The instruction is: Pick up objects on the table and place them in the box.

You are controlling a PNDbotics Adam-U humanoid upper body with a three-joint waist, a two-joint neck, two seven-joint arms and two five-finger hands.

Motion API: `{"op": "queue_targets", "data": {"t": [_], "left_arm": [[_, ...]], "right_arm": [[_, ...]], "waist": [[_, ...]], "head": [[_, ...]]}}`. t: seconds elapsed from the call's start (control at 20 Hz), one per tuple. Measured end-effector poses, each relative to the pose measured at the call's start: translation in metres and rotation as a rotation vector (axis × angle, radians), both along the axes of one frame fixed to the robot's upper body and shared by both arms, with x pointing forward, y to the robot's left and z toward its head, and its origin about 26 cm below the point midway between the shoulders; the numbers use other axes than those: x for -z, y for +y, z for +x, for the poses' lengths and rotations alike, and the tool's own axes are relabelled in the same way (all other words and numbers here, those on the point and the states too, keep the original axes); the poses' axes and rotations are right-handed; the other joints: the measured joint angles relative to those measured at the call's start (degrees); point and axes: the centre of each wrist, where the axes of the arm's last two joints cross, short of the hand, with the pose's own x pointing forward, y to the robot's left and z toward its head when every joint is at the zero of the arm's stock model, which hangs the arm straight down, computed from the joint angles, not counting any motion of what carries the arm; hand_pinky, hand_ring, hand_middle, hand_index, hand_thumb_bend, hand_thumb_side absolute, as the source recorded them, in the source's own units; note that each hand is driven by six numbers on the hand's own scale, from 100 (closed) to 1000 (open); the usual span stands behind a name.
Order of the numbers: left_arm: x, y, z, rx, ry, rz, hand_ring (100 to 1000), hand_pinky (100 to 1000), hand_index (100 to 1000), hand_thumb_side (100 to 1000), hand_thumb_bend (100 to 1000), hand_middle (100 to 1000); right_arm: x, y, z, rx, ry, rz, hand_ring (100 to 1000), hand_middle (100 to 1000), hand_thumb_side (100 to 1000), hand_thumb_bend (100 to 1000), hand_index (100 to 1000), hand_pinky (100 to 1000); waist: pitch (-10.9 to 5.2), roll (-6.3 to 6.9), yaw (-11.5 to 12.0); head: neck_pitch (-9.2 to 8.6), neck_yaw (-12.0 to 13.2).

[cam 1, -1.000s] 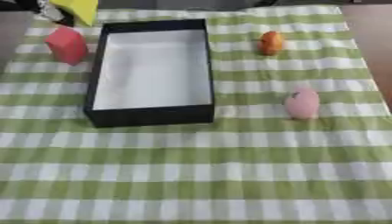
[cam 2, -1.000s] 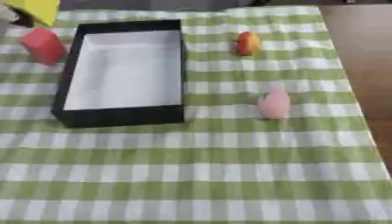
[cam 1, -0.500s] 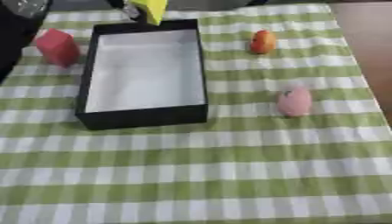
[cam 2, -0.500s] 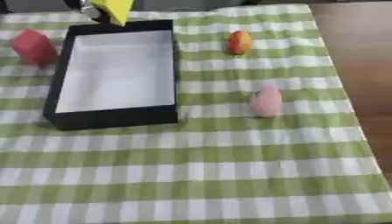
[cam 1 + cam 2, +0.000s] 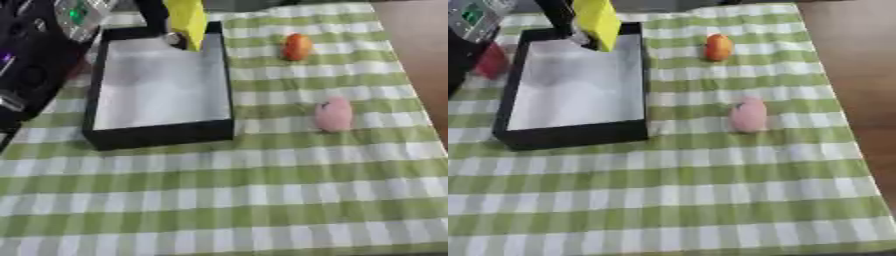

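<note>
1. Below me lies a green-and-white checked tablecloth [image 5: 219, 200]; bare brown table [image 5: 859, 75] shows along its right edge.
2. On the cloth's left part sits a black box [image 5: 162, 135] with a pale floor, long side running away from me.
3. My left arm comes in from the upper left, and my left hand [image 5: 175, 36] holds a yellow block [image 5: 188, 20] above the box's far end. It hangs tilted, its lower tip over the pale floor.
4. My fingers are mostly behind the block; how they curl I cannot make out, only that the block hangs from them.
5. Right of the box, well apart, stands an orange-red fruit [image 5: 297, 46], and nearer to me a pink egg-shaped thing [image 5: 333, 114].
6. A red object [image 5: 492, 61] sits just left of the box, partly hidden by my arm.
7. My right hand shows nowhere.
</note>
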Motion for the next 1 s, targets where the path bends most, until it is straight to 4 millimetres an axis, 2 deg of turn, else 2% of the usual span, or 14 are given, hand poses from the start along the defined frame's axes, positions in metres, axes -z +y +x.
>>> {"op": "queue_targets", "data": {"t": [0.4, 0.5, 0.6, 0.65, 0.7, 0.8, 0.85, 0.9, 0.95, 1.0], "left_arm": [[0.027, 0.01, 0.014, -0.037, 0.079, -0.009, 596, 636, 693, 100, 641, 602], [0.032, 0.012, 0.016, -0.039, 0.112, 0.0, 653, 681, 716, 100, 654, 635], [0.037, 0.016, 0.019, -0.046, 0.139, 0.008, 720, 731, 763, 100, 720, 693], [0.039, 0.018, 0.02, -0.05, 0.148, 0.015, 757, 760, 796, 100, 784, 729], [0.04, 0.019, 0.02, -0.054, 0.153, 0.023, 788, 787, 828, 228, 834, 759], [0.039, 0.02, 0.02, -0.06, 0.15, 0.042, 817, 814, 862, 439, 867, 787], [0.039, 0.02, 0.02, -0.067, 0.146, 0.053, 826, 823, 873, 497, 855, 798], [0.038, 0.021, 0.02, -0.074, 0.142, 0.063, 833, 831, 878, 514, 836, 805], [0.038, 0.021, 0.02, -0.079, 0.136, 0.074, 848, 849, 885, 536, 786, 820], [0.036, 0.02, 0.019, -0.08, 0.127, 0.085, 858, 863, 885, 574, 692, 829]], "right_arm": [[0.001, 0.001, 0.0, -0.003, 0.0, 0.005, 681, 738, 774, 100, 888, 754], [0.001, 0.001, 0.0, -0.003, 0.0, 0.005, 681, 738, 774, 100, 888, 754], [0.001, 0.001, 0.0, -0.001, 0.0, 0.005, 681, 738, 774, 100, 888, 754], [0.001, 0.001, 0.0, -0.001, 0.0, 0.006, 681, 738, 774, 100, 887, 754], [0.001, 0.001, 0.0, -0.001, 0.001, 0.006, 681, 738, 775, 100, 887, 754], [0.001, 0.001, 0.0, 0.0, 0.001, 0.006, 681, 738, 777, 100, 887, 754], [0.001, 0.001, 0.0, 0.0, 0.002, 0.006, 681, 738, 780, 100, 887, 754], [0.002, 0.001, 0.0, 0.0, 0.002, 0.006, 681, 738, 780, 100, 887, 754], [0.002, 0.001, 0.0, 0.0, 0.004, 0.006, 681, 738, 785, 100, 888, 754], [0.003, 0.001, 0.0, 0.002, 0.007, 0.007, 681, 738, 787, 100, 888, 754]], "waist": [[0.3, 0.0, -0.1], [0.34, 0.0, -0.1], [0.35, 0.0, -0.2], [0.35, 0.0, -0.2], [0.35, 0.0, -0.2], [0.35, 0.0, -0.2], [0.35, 0.0, -0.2], [0.35, 0.0, -0.2], [0.35, 0.0, -0.1], [0.35, 0.0, 0.0]], "head": [[0.0, 0.1], [0.0, 0.2], [0.0, 0.3], [0.0, 0.3], [0.0, 0.3], [0.0, 0.4], [0.0, 0.5], [0.0, 0.5], [0.0, 0.5], [0.0, 0.5]]}}
